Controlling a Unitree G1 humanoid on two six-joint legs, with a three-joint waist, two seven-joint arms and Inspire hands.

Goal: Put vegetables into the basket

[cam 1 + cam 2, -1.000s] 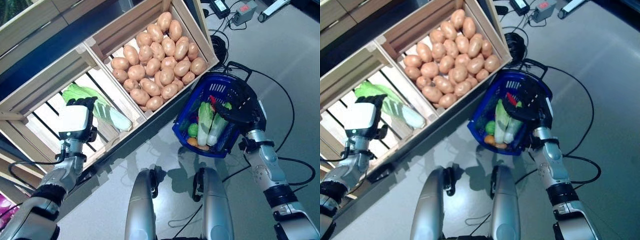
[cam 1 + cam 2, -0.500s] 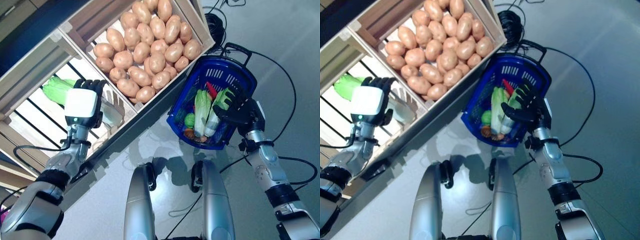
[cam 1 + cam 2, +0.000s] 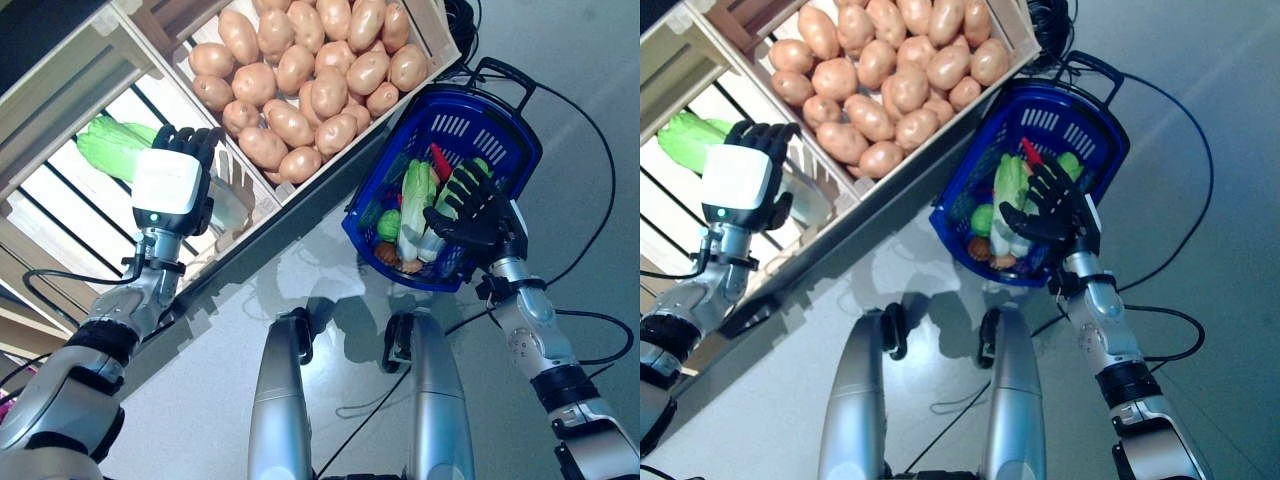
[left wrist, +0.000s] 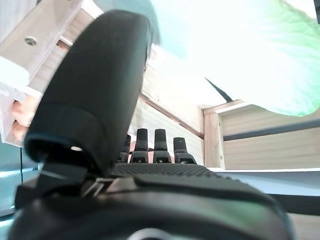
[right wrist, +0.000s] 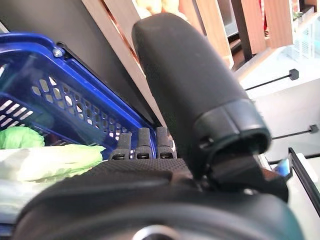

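Observation:
A long green and white cabbage (image 3: 108, 148) lies in the slatted wooden crate (image 3: 60, 210) at the left. My left hand (image 3: 168, 185) is over its middle with fingers straight, open; in the left wrist view the cabbage (image 4: 260, 60) lies just past the fingers (image 4: 159, 145). The blue basket (image 3: 505, 100) stands on the floor at the right. It holds pale green cabbages (image 3: 416, 195), a red pepper (image 3: 440, 160), a round green vegetable (image 3: 388, 225) and an orange one (image 3: 385, 252). My right hand (image 3: 470, 215) is above the basket's near rim (image 5: 75, 65), open.
A wooden crate of potatoes (image 3: 310, 70) stands between the slatted crate and the basket, its corner close to the basket's rim. The stand's dark front edge (image 3: 260, 255) runs along the grey floor (image 3: 340, 290) before me.
The camera has shifted. My left hand has moved forward from the cabbage's near side to over its middle. My right hand stays by the basket's rim.

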